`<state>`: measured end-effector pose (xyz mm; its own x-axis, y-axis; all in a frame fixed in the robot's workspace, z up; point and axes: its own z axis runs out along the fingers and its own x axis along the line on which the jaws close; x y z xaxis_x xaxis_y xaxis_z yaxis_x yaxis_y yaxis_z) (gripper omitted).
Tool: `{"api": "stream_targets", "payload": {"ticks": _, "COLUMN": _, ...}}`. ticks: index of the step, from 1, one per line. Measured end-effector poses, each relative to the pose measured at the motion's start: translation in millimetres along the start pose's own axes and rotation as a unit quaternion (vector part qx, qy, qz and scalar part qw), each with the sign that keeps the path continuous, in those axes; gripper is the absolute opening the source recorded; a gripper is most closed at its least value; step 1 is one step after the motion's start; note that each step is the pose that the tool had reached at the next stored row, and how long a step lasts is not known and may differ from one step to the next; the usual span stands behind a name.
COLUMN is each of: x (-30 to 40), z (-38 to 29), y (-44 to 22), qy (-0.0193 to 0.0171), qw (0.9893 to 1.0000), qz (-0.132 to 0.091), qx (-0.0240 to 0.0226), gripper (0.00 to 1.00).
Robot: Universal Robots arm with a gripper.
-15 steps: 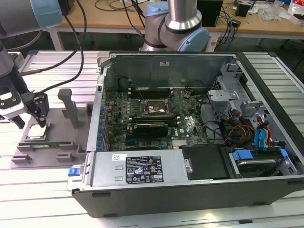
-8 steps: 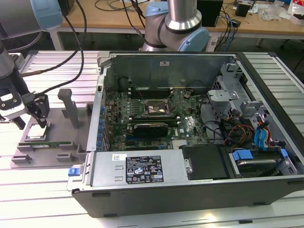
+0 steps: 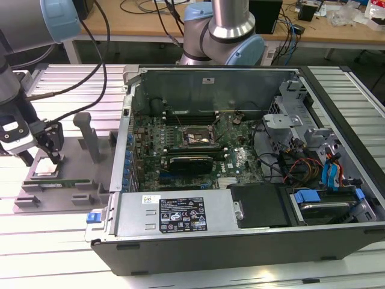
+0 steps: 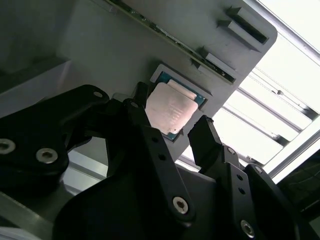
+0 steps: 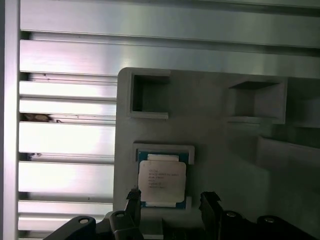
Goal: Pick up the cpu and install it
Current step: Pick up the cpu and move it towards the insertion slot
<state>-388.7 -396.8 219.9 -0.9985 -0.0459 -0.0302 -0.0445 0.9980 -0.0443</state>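
I see my black two-finger gripper (image 5: 170,207) partly open and empty, poised over the small square silver-topped cpu (image 5: 161,181), chip seated flat in the grey plastic tray (image 5: 235,170)

Bright light from above, with glare on the metal.
Beside the grey tray (image 5: 220,145) the table slats (image 5: 65,135) (image 4: 280,115) shine almost white in both wrist views, and I lose detail there. The tray's pockets hold small dark shadows. In the second wrist view the gripper (image 4: 172,110) over the tray looks dark but sharp. In the exterior view the light on the tray is soft and even.
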Motion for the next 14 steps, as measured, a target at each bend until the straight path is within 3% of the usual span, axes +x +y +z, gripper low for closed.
{"api": "stream_targets", "payload": {"ticks": 8, "x": 0.1, "z": 4.6, "y": 0.2, "qy": 0.0000, "qw": 1.0000, "qz": 0.000, "qx": 0.0000, "gripper": 0.60}}
{"api": "stream_targets", "payload": {"ticks": 14, "x": 0.8, "z": 12.3, "y": 0.6, "qy": 0.0000, "qw": 1.0000, "qz": 0.000, "qx": -0.0002, "gripper": 0.60}}
